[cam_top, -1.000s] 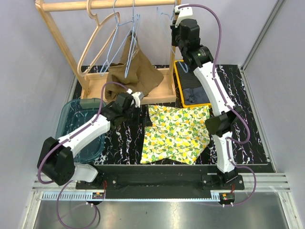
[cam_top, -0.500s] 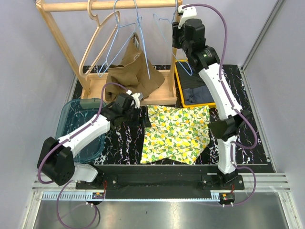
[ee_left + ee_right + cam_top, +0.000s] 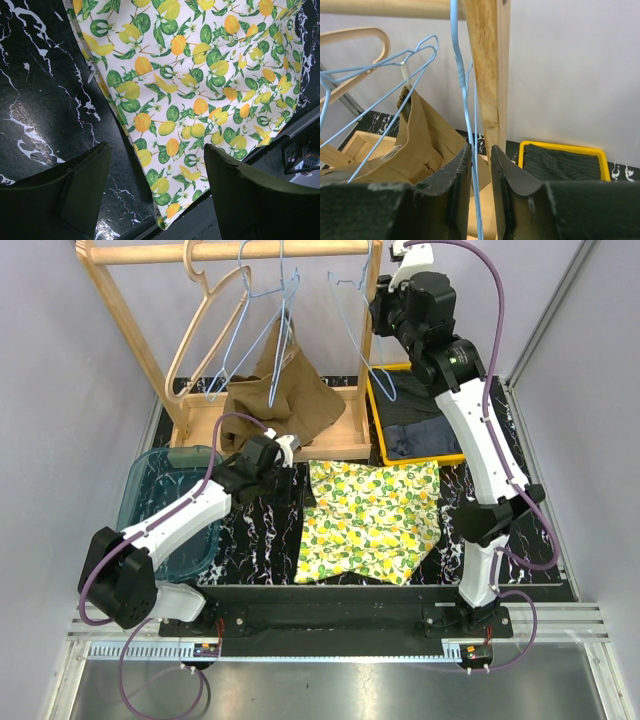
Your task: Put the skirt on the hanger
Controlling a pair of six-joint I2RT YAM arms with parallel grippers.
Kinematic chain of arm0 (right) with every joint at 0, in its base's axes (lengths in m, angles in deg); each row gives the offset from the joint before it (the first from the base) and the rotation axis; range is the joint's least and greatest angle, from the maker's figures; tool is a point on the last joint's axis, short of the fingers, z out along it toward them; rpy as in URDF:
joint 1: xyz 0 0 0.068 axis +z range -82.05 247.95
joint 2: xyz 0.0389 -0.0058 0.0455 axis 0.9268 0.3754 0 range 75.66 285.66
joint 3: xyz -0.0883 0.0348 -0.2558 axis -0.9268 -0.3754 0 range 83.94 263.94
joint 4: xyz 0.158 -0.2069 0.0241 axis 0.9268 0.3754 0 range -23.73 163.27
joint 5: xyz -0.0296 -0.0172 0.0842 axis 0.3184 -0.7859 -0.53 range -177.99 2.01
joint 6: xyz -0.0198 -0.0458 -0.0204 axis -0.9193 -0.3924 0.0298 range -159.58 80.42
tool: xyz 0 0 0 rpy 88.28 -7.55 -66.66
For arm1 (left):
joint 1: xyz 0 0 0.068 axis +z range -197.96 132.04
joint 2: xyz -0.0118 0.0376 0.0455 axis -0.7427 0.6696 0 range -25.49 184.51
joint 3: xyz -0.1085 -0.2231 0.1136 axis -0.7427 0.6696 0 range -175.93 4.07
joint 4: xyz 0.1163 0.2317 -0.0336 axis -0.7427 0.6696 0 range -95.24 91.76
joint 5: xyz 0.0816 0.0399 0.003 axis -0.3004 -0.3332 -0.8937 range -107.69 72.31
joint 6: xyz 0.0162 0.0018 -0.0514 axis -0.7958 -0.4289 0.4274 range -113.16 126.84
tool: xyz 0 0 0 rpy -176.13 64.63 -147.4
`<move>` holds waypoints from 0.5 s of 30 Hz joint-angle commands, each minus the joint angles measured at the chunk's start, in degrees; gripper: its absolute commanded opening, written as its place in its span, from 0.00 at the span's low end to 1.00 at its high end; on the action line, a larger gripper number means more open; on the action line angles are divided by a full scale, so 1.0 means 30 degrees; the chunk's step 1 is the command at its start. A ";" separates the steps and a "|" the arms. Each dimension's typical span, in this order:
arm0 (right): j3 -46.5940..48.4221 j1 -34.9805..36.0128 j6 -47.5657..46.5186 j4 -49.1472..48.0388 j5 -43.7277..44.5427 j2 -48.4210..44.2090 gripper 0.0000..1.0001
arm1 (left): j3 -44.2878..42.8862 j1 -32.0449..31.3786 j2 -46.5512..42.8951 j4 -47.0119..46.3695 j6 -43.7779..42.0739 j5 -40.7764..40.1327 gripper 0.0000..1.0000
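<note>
Jaws on your left gripper [image 3: 156, 155] stand wide above the black marble table [image 3: 260, 530], over the left edge of the lemon-print skirt [image 3: 372, 520] lying flat there. Up at the wooden rail [image 3: 150, 252], your right gripper [image 3: 481, 150] sits narrow around a blue wire hanger [image 3: 462, 75]; whether it pinches the wire, you cannot tell.

Our left arm [image 3: 180, 520] reaches low and forward, elbow bent. Left gripper [image 3: 157, 152] points down, jaws wide apart, nothing between them. Our right arm [image 3: 480, 430] stretches high toward far side, almost fully extended. Right gripper [image 3: 480, 150] raised, jaws drawn to narrow gap; whether clamping, we cannot tell.
</note>
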 commanded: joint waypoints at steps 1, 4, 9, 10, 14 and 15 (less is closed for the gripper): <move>0.0452 0.0096 0.0034 0.0748 -0.0900 0.0468 0.33 | 0.0002 -0.0002 -0.0197 -0.0404 -0.0290 -0.0336 0.78; 0.0835 0.0096 0.0414 0.0897 -0.1134 0.0589 0.52 | 0.0090 -0.0001 -0.0314 -0.0404 -0.0261 -0.0452 0.78; 0.0776 0.0096 0.0766 0.0897 -0.1837 0.0529 0.57 | 0.0208 -0.0001 -0.0402 -0.0375 -0.0232 -0.0511 0.78; 0.0776 0.0096 0.0796 0.0897 -0.1925 0.0617 0.56 | 0.0266 -0.0001 -0.0402 -0.0403 -0.0232 -0.0541 0.78; 0.0834 0.0096 0.0883 0.1101 -0.2043 0.0969 0.42 | 0.0441 -0.0001 -0.0372 -0.0433 -0.0232 -0.0570 0.78; 0.0892 0.0096 0.0913 0.1218 -0.2072 0.1143 0.39 | 0.0529 -0.0001 -0.0402 -0.0404 -0.0203 -0.0570 0.78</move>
